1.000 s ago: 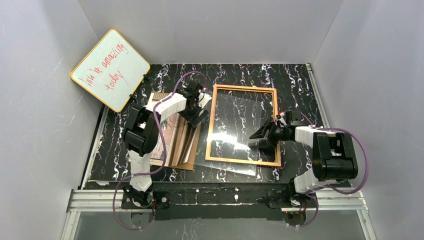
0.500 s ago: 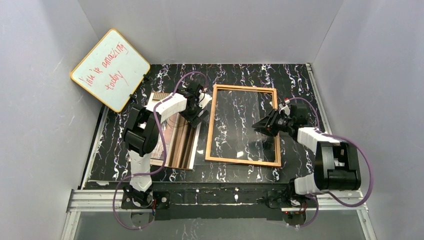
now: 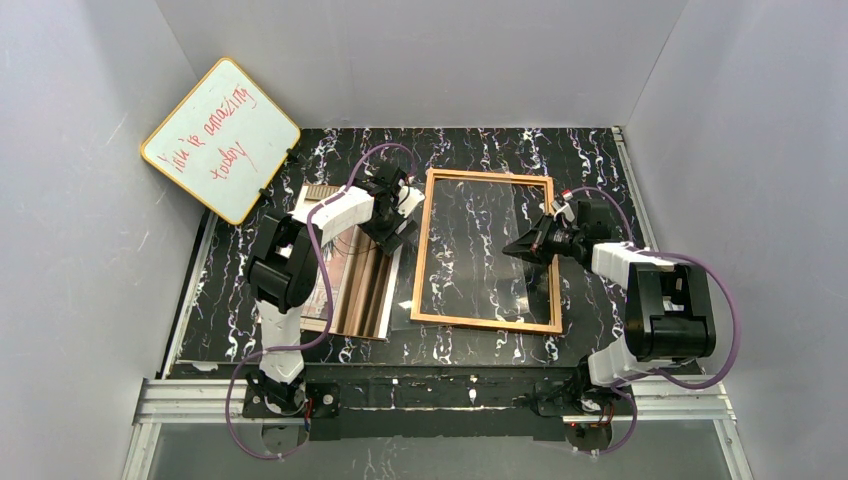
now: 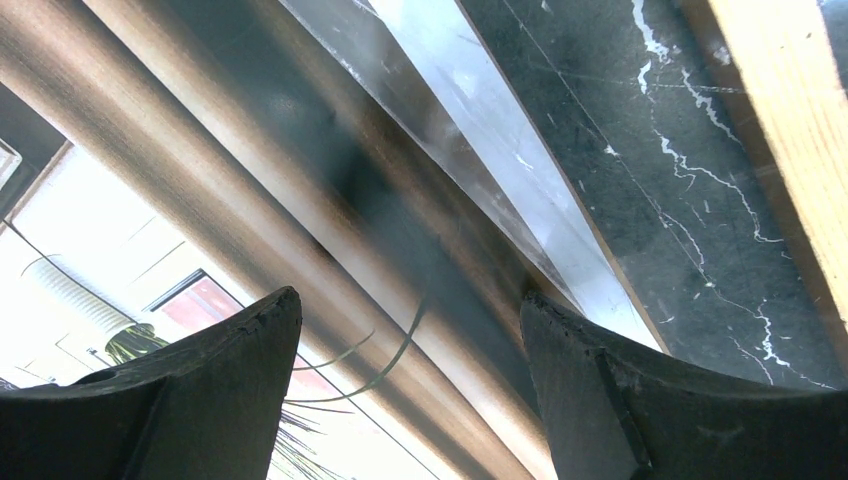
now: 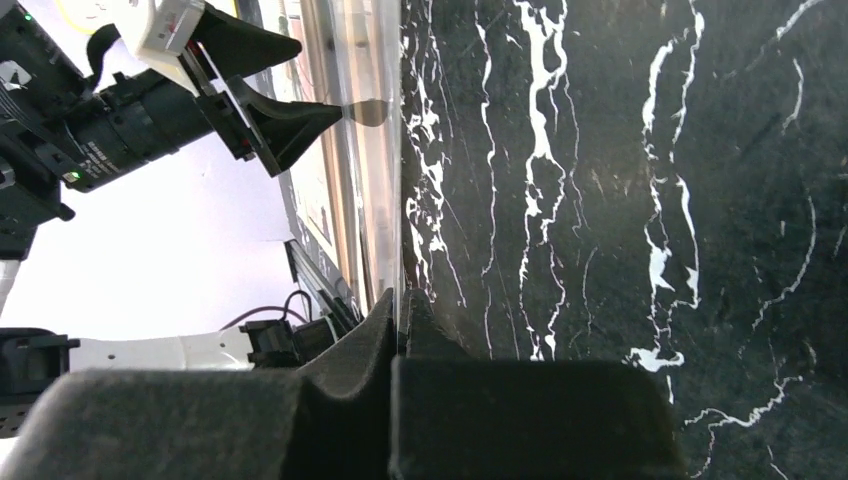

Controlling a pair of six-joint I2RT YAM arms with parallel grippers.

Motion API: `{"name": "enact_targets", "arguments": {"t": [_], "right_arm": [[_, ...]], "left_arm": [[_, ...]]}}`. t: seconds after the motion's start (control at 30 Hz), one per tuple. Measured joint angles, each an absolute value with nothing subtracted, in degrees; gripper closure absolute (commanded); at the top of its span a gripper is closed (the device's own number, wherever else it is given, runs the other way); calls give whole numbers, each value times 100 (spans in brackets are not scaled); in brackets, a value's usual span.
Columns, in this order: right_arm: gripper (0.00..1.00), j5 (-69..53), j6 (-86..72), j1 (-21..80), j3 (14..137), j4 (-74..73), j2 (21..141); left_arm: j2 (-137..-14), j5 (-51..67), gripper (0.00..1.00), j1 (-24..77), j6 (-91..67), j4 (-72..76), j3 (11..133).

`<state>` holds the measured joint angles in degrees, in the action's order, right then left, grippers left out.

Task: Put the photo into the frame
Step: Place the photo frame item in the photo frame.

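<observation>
Right claw (image 3: 508, 250) now clamped on pane (image 5: 372, 180)

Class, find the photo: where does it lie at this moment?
In the top view the photo lies on the table, just left of the frame, beneath the left gripper.

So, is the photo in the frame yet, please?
Out: the photo lies left of the frame, through which only the marble table shows.

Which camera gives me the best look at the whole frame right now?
Top external: the frame lies flat with all four wooden edges in view. Left wrist catches only a strip of one edge; right wrist shows marble tabletop and no clear wooden edge.
</observation>
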<state>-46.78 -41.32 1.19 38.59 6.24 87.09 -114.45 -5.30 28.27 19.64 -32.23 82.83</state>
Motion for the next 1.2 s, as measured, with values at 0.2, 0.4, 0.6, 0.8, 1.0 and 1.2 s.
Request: {"name": "enact_targets", "arguments": {"t": [0.2,0.4,0.6,0.8,1.0,1.2], "right_arm": [[99,-4445,-3795,128,4316,21,8814],[99,-3758,-3465,123,4469,-561,8621],[99,-3465,-3267,10,4458,-770,8246],[99,-3371,-3081,-303,4458,-1055,8154],[99,-3350,-2961,-403,4458,-1269,8112],[99,-3330,-2829,-416,4606,-1546,8108]], "left_arm": [[-11448,-602,13,2825,1955,-3332,8379],[-11566,-725,8,2818,1918,-3479,8646],[-11620,-845,6,2792,1865,-3522,8868],[-11631,-867,7,2786,1844,-3588,8934],[-11671,-862,7,2786,1844,-3638,8976],[-11686,-838,8,2788,1835,-3673,9041]]}}
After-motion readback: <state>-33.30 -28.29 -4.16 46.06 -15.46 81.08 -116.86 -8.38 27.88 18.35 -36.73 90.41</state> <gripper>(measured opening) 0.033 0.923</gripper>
